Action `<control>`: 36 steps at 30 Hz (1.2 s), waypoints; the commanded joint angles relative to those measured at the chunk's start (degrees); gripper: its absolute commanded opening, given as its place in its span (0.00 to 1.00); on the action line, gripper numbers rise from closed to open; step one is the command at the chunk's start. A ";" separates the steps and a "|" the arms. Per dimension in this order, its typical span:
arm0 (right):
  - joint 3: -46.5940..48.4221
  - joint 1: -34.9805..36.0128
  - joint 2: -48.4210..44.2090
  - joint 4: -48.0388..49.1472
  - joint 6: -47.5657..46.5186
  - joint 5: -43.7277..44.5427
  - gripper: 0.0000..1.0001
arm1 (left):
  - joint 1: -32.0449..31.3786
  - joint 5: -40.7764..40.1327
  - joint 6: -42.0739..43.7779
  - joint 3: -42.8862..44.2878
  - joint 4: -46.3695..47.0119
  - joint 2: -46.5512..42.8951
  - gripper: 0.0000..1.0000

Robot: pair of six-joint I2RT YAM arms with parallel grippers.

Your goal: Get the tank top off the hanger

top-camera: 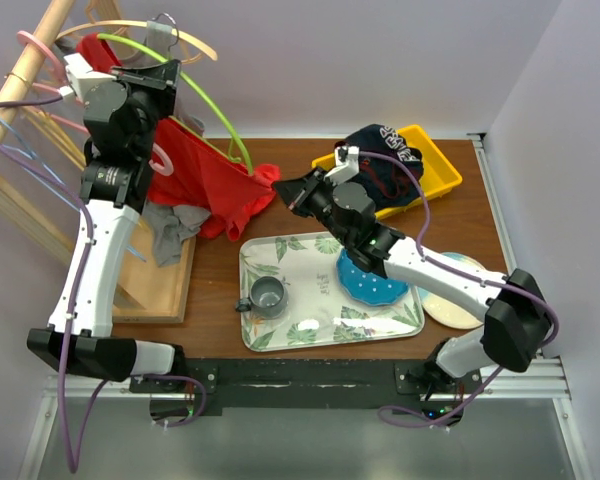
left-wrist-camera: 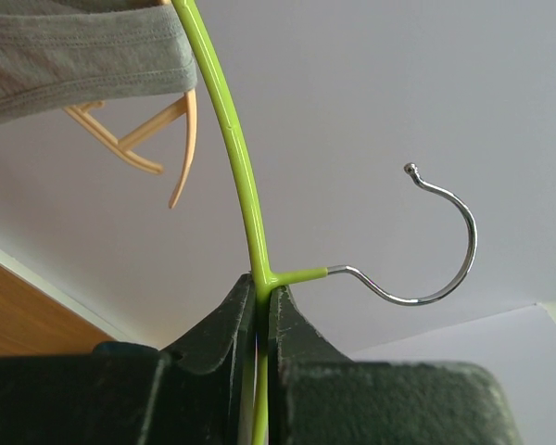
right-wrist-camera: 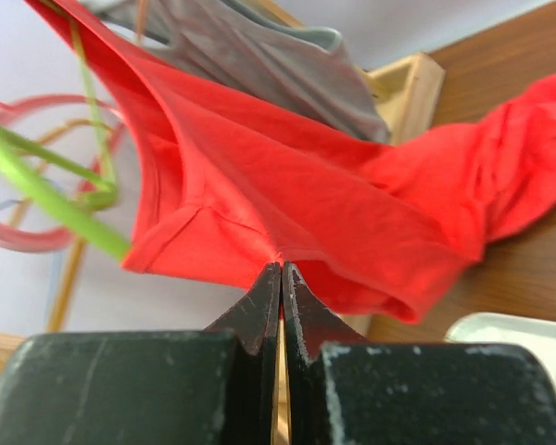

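Observation:
High at the back left, my left gripper (top-camera: 145,75) is shut on the lime-green hanger (top-camera: 212,100). In the left wrist view its jaws clamp the green hanger (left-wrist-camera: 246,185) at the neck, just below where the metal hook (left-wrist-camera: 445,250) branches off, with the left gripper (left-wrist-camera: 262,287) fully closed round the wire. The red tank top (top-camera: 210,185) hangs from the hanger and trails down onto the table. My right gripper (top-camera: 285,190) sits at the garment's right end. In the right wrist view the right gripper (right-wrist-camera: 281,266) is shut, pinching the hem of the red tank top (right-wrist-camera: 287,185).
A wooden rack (top-camera: 20,80) with pink and tan hangers stands at the left, a grey garment (top-camera: 175,230) below it. A floral tray (top-camera: 280,260) holds a grey mug (top-camera: 268,295) and a blue plate (top-camera: 375,285). A yellow bin (top-camera: 435,165) with dark clothing sits back right.

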 commanded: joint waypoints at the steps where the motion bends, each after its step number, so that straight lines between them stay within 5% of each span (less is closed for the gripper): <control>1: -2.38 -1.33 1.08 9.78 -4.60 -1.38 0.00 | 0.21 5.51 -2.48 0.55 5.45 -1.73 0.00; 14: 8.16 -8.89 11.37 13.59 -10.84 -16.35 0.00 | 0.21 29.69 -6.52 -10.17 4.32 -7.79 0.00; 20: 9.22 -11.70 15.15 25.26 -14.01 -33.56 0.00 | -1.28 39.54 -7.58 -11.83 3.61 -8.41 0.00; 30: 11.50 -12.32 18.14 32.85 -20.06 -43.87 0.83 | -1.63 47.28 -5.64 -19.04 2.73 -14.65 0.00; 36: 19.06 -12.24 23.75 30.91 -24.73 -47.38 0.88 | -1.63 48.25 -4.33 -18.61 -4.46 -17.03 0.00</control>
